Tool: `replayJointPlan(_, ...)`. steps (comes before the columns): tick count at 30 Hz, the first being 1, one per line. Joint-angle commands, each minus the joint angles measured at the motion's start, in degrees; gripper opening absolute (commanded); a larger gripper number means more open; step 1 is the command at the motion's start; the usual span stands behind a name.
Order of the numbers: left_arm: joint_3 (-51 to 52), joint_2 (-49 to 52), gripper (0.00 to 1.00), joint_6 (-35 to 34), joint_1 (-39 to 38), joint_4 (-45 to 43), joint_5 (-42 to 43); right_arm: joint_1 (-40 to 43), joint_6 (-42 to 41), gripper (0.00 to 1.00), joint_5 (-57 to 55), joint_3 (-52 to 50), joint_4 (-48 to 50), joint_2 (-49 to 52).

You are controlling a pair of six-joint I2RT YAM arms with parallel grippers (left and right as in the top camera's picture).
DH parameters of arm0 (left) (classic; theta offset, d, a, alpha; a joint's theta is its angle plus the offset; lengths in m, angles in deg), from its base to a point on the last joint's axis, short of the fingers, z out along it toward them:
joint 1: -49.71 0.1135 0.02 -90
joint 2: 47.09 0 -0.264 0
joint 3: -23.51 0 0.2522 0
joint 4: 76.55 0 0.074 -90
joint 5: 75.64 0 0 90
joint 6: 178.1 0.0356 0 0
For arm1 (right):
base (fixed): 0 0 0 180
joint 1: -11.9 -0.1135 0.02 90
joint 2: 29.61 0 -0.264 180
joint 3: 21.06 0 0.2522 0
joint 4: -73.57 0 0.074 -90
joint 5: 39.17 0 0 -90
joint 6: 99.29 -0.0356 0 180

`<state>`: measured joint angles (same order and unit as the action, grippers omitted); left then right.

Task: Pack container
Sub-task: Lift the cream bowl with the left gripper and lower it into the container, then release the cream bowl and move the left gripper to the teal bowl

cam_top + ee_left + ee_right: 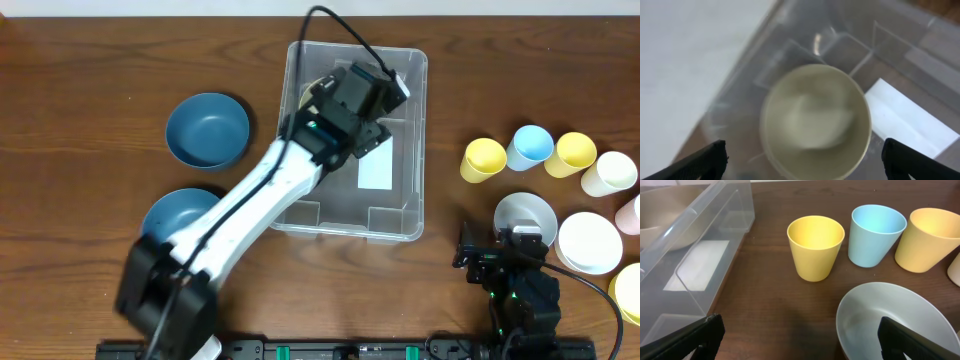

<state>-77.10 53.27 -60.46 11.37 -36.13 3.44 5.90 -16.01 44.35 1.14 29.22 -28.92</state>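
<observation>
Centrally, the clear plastic container sits on the wooden table. The left gripper hangs over it, fingers spread wide above a cream bowl inside. The right gripper, also spread and empty, is beside a grey bowl.

Clear glossy plastic container on dark wood-grain table

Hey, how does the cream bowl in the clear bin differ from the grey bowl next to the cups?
Colour: the cream bowl is off-white, the grey bowl pale blue-grey. Place: the cream bowl sits inside the container; the grey bowl stands on the table outside it. The cream bowl lies under the open left gripper, the grey bowl just ahead of the open right gripper. Both are upright and empty.
</observation>
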Motion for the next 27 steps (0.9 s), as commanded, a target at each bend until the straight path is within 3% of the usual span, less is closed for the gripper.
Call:
replayJointPlan(1, -0.9, -7.4, 0.98, -6.2, 0.2, 3.4, -5.9, 0.3, 0.6, 0.99, -0.6, -0.2, 0.0, -0.2)
replayJointPlan(8, -0.9, -18.9, 0.98, -19.6, 6.0, 18.9, -11.6, 0.3, 0.6, 0.99, -0.6, -0.2, 0.0, -0.2)
replayJointPlan(16, 0.1, -19.4, 0.98, -41.8, 26.9, 34.4, -9.2, 0.3, 0.6, 0.99, -0.6, -0.2, 0.0, -0.2)
replayJointPlan(22, 2.4, -15.3, 0.98, -42.6, 37.6, 37.2, 10.6, 0.3, 0.6, 0.99, -0.6, -0.2, 0.0, -0.2)
replayJointPlan(27, 5.5, -10.9, 0.98, -42.8, 37.6, 38.9, 14.6, 0.3, 0.6, 0.99, -0.6, -0.2, 0.0, -0.2)
